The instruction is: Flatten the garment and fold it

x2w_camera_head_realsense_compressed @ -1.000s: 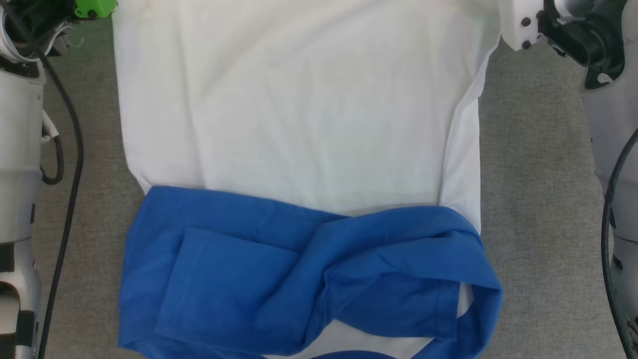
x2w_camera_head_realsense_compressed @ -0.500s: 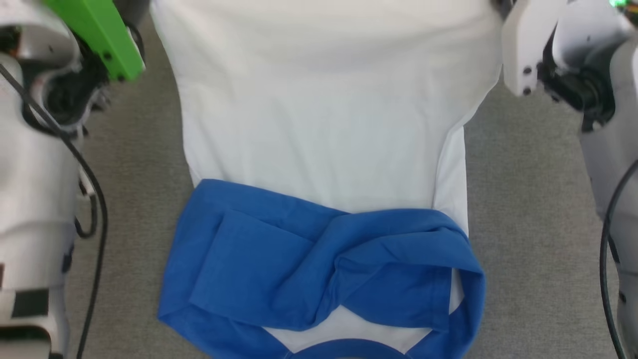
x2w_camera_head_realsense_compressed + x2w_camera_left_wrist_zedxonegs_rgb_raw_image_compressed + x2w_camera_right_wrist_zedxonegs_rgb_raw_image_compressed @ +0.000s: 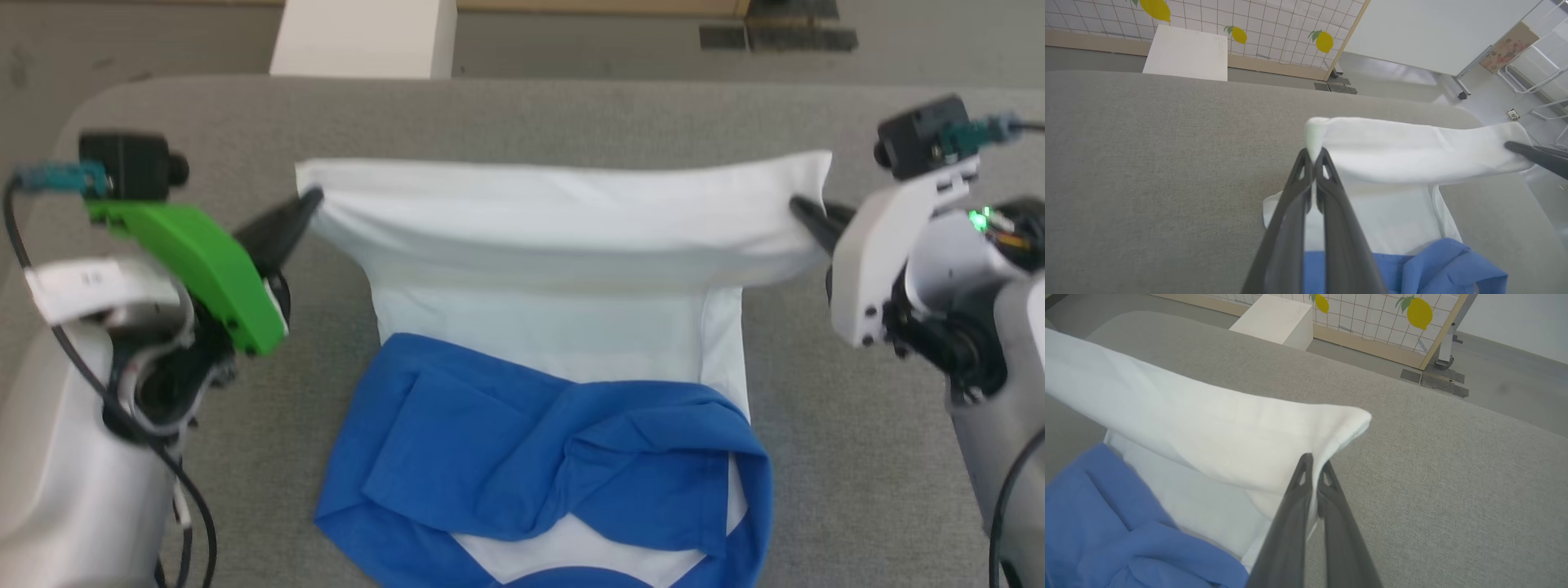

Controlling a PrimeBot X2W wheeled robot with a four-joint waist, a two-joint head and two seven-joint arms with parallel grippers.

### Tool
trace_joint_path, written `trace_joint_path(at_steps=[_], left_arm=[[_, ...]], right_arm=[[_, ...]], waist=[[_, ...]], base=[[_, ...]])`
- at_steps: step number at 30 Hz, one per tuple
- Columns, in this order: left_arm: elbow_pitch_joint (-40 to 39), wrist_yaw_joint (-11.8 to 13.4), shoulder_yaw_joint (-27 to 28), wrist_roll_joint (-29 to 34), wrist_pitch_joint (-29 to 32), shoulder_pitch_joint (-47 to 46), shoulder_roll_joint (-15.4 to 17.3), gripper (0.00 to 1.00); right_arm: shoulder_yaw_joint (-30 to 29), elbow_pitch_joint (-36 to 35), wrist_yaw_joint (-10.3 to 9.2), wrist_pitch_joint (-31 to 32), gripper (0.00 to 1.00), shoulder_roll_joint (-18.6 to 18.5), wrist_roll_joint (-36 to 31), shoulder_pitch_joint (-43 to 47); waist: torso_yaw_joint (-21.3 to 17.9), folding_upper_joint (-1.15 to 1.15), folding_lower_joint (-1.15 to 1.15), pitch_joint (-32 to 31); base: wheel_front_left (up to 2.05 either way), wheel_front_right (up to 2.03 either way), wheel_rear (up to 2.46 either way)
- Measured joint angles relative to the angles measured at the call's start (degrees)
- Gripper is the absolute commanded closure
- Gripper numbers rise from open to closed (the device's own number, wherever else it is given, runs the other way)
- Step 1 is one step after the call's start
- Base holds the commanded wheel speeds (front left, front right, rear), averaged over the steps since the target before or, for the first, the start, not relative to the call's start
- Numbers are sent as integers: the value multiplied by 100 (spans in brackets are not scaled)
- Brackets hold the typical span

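My left gripper (image 3: 313, 198) and right gripper (image 3: 798, 207) clamp tight on far corners of the garment (image 3: 563, 224), held taut so the fold lands straight

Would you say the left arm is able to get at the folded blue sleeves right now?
Probably not yet: the left claw is shut on a raised corner of the garment. Nothing lies between it and the blue sleeves, so once released it likely could.
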Motion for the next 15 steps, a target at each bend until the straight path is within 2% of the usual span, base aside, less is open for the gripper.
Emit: trace_joint_path(at_steps=[8,15], left_arm=[[-917,296,40,-14,-220,1543,29,100],[-1217,528,102,-142,-489,2836,-100,100]], right_arm=[[-282,-661,0,140,100,33,131,1330],[-456,-884,0,254,100,245,149,2481]], waist=[[95,0,0,-673],[133,0,0,-1039]], base=[[0,0,0],[0,0,0]])
